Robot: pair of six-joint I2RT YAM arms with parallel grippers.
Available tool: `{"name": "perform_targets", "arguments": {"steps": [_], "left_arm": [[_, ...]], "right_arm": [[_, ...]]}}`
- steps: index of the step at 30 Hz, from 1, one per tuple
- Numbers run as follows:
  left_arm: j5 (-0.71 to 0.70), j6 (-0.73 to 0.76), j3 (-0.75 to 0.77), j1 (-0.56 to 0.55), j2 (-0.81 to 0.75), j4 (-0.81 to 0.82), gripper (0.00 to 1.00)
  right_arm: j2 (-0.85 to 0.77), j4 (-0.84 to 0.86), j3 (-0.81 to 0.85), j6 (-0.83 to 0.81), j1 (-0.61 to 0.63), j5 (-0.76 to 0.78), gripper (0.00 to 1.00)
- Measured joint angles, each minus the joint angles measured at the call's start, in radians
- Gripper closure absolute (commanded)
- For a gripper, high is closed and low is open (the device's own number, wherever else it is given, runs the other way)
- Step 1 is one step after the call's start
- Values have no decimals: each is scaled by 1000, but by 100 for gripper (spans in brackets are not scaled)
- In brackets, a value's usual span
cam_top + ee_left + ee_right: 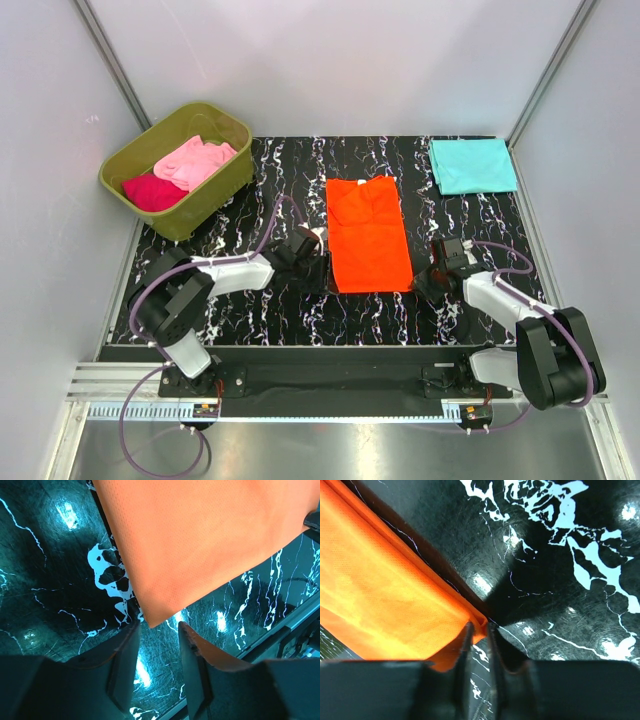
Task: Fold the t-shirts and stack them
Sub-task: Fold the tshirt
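**Orange shirt's near corners flanked by both grippers**

The far-left part of the black marbled table (480, 215) is taken up by the olive tub (215, 195). The pink t-shirt (195, 160) and magenta t-shirt (152, 192) are heaped in it, unfolded. The orange t-shirt (368, 235) is laid flat at table centre as a narrow strip, long axis running near-to-far, away from the arm bases. The teal t-shirt (472, 165) is seen folded at the far right corner, well apart.

The coming move is judged to turn on the orange shirt's near hem. Its L corner lies just ahead of the left gripper (157, 627) and its R corner at the right gripper (479, 627), each arm being nearest its own side (so a two-arm lift of that hem toward the far edge looks probable).

In the L wrist view the fingers are held apart, w/ the cloth corner pointing into the gap but not yet between them. In the R wrist view the fingers are drawn to a narrow slit w/ the corner at their tips; whether cloth is pinched can't be told. The cloth looks thin and fine-meshed, doubled along the R edge.
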Motion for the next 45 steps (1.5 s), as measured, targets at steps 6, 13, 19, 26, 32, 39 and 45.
{"name": "perform_targets", "arguments": {"steps": [6,13,19,26,32,39,45], "left_arm": [[-43,60,-2,-1,-56,-50,55],[-68,94,-2,-2,-80,-58,54],[-55,31,-16,-3,-55,-18,59],[-27,-61,-42,-3,-17,42,62],[-23,-87,-42,-3,-9,55,76],[-23,-90,-51,-8,-20,38,100],[-43,-89,-50,-45,-188,-65,100]], "right_arm": [[5,5,0,-8,0,0,100],[4,24,-8,-12,0,-5,100],[-26,38,-27,-12,0,-11,100],[-69,42,-53,-12,0,-11,100],[-84,42,-60,-12,0,-19,100],[-134,27,-61,-16,0,-55,100],[-332,-92,-51,-43,0,-90,100]]}}
